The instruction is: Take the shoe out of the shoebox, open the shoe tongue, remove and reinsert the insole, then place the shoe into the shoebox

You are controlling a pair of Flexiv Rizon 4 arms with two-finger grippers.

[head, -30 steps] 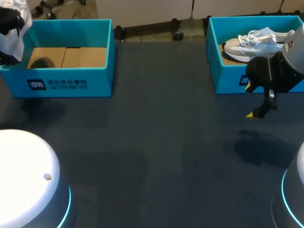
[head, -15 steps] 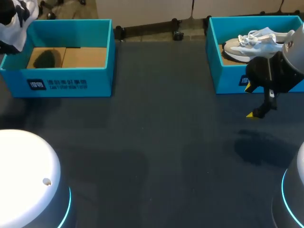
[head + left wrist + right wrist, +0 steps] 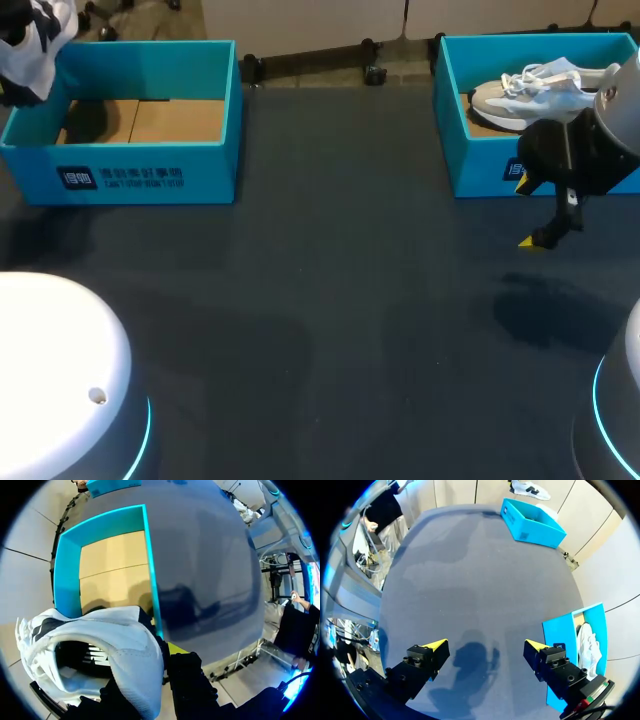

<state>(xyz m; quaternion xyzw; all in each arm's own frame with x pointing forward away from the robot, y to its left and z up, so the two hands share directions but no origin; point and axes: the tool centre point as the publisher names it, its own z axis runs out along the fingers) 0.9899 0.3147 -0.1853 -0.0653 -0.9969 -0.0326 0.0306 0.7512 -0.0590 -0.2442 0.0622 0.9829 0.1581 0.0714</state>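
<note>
Since the earlier frames, the left arm has carried the white sneaker toward the far left corner of the table, and the shadow on the cardboard floor of the left shoebox has shifted to that box's left end; the right arm has not moved. The left gripper is clamped on the sneaker's side wall near the collar, one yellow tip showing against the outside of the shoe. The sneaker hangs above and just outside the left shoebox's far left corner, clear of its rim, opening toward the wrist camera. The left shoebox is teal, open-topped, and stands at the table's far left. At the far right stands the right shoebox, also teal, with a grey-and-white sneaker lying inside it. The right gripper hangs above the table just in front of that box's near wall, fingers spread wide with nothing between them.
</note>
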